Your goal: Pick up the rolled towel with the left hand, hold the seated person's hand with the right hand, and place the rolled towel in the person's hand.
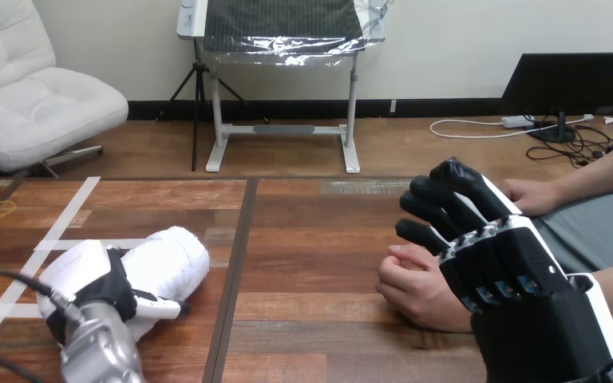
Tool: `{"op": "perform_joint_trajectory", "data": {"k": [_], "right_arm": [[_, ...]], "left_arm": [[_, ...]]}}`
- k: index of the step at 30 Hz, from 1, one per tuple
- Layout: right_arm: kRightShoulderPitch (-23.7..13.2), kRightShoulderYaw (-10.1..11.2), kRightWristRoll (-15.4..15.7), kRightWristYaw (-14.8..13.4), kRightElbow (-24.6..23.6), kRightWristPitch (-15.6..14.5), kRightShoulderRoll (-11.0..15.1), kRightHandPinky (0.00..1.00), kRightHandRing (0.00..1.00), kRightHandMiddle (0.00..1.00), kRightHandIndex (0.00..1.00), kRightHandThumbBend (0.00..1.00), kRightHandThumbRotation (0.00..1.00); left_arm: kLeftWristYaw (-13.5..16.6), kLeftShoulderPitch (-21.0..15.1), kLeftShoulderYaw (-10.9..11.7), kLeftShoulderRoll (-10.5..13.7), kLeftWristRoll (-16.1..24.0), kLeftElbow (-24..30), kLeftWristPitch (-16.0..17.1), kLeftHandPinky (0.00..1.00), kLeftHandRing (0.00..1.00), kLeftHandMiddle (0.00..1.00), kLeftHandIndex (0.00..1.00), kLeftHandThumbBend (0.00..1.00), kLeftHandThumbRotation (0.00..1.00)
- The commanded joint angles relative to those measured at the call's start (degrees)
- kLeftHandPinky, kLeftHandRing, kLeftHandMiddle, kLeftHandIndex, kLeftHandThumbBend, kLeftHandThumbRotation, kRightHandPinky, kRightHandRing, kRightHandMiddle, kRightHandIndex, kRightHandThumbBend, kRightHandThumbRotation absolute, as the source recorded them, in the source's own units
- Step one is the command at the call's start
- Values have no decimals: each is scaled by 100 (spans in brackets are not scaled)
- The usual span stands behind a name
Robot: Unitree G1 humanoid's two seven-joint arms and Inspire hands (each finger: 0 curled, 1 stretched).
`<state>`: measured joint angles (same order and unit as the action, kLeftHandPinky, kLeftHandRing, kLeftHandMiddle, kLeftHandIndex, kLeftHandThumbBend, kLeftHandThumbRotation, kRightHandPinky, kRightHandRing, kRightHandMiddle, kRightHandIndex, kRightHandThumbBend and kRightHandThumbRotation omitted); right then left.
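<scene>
The white rolled towel (177, 257) lies on the wooden table (319, 239) at the lower left. My left hand (112, 286) sits on the towel's left end, its thumb curled along the near side, so it grips the towel. The person's hand (413, 286) rests on the table at the right as a loose fist, palm side down. My right hand (519, 279) hovers over and just right of it with fingers (439, 209) straight, pointing away from me, not curled round it. I cannot tell whether the two touch. The person's other hand (531, 195) rests farther back at the right.
White tape strips (68, 219) run across the table's left part, and a small yellow ring mark (0, 209) lies near its left edge. A dark seam (239, 263) splits the tabletop between the towel and the person's hand.
</scene>
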<state>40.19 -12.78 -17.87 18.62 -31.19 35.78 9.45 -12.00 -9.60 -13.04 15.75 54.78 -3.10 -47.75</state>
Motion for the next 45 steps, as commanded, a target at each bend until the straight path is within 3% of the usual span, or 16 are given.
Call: {"op": "perform_joint_trajectory", "data": {"k": [1,8,11,13,22,31,37,43,45], "right_arm": [[-196,63,-65,11,-273,121,16,84,87,87,87,100,97],[-226,72,-88,33,-254,159,11,85,87,87,87,100,98],[-228,69,-105,41,-258,151,16,85,87,87,87,100,98],[-225,66,-113,40,-263,143,17,85,87,87,87,100,98],[-237,58,-152,61,-263,130,23,85,88,87,87,100,97],[-230,70,-149,54,-282,80,21,85,88,87,87,100,97],[-236,93,-168,52,-275,20,47,85,88,87,87,100,97],[-265,184,9,-61,-269,-42,-11,84,87,87,87,99,97],[-310,228,42,-94,-229,-60,-22,83,87,87,87,98,97]], "left_arm": [[-256,-468,-294,193,172,-129,-103,37,59,69,70,87,29],[-602,-591,-438,330,170,-163,-215,36,61,69,70,85,24],[-689,-620,-443,346,134,-139,-267,28,50,60,68,84,20],[-726,-632,-449,351,118,-123,-299,20,36,47,66,84,16],[-738,-589,-495,377,106,3,-321,7,16,27,58,81,2],[-341,-422,-404,312,7,163,-184,5,13,25,47,73,0],[1,-265,-269,257,-172,384,11,5,14,26,44,74,0],[476,40,49,150,-589,896,466,7,16,28,43,76,0],[650,170,262,56,-880,1125,747,7,17,28,43,76,0]]}}
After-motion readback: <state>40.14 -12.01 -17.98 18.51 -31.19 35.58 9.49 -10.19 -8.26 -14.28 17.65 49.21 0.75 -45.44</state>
